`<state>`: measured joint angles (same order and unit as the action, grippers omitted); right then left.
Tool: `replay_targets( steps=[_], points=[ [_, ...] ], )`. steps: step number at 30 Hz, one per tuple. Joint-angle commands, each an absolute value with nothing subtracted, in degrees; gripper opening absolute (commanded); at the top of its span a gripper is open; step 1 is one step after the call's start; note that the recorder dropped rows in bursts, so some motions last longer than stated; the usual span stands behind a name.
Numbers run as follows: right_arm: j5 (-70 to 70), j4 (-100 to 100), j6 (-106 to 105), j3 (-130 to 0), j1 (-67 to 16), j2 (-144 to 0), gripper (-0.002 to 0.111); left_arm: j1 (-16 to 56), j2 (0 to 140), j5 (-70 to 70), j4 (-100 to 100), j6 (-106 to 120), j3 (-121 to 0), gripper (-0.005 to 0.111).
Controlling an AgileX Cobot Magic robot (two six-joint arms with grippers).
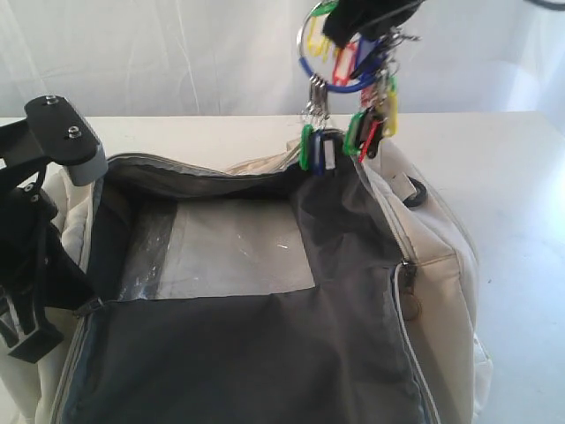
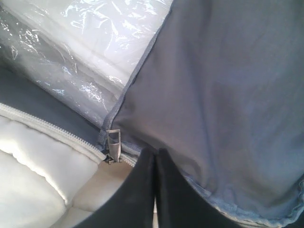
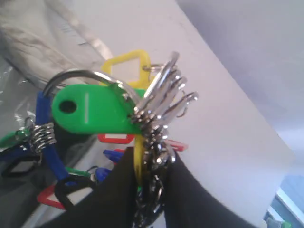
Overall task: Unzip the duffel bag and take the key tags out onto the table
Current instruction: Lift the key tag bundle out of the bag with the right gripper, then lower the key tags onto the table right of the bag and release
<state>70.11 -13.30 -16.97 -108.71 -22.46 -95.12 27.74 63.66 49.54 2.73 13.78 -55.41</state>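
White matte table (image 1: 521,177), pale creased backdrop (image 1: 159,53) behind. Bag (image 1: 441,265) lies on it unzipped, grey lining showing. Right gripper (image 3: 149,157) jaws clamped on the key tags (image 1: 366,128), which dangle above the bag's far rim. Left gripper (image 2: 155,153) jaws pressed together at the zipper edge; can't tell if they're pinching fabric.

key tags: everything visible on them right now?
The key tags are a bunch of glossy plastic tags, green, blue, red, yellow and black, strung on metal rings. The right gripper has its jaws shut on the rings, so the bunch dangles in the air above the far rim of the open duffel bag, not on the table.
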Motion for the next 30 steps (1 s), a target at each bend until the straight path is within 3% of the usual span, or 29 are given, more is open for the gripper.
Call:
replay_targets(
  steps=[1, 7, 13, 25, 30],
  points=[
    [70.0, -14.4, -15.0, -108.6, -15.9, -91.6, 0.000, 27.6, 63.3, 50.6, 3.6, 13.7, -55.1, 0.000],
    [70.0, -14.2, -14.6, -106.6, -8.5, -90.3, 0.000, 27.6, 63.3, 50.6, 3.6, 13.7, -55.1, 0.000],
    [69.4, -13.5, -12.7, -96.6, -2.4, -89.8, 0.000, 27.6, 63.3, 50.7, 3.6, 13.7, -55.1, 0.000],
    [43.1, -5.1, -8.7, -60.2, 7.5, -90.7, 0.000, 27.6, 63.3, 50.6, 3.6, 13.7, -55.1, 0.000],
    [36.5, -4.5, -6.8, -55.9, 7.5, -96.9, 0.000, 27.6, 63.3, 50.6, 3.6, 13.7, -55.1, 0.000]
  ],
)
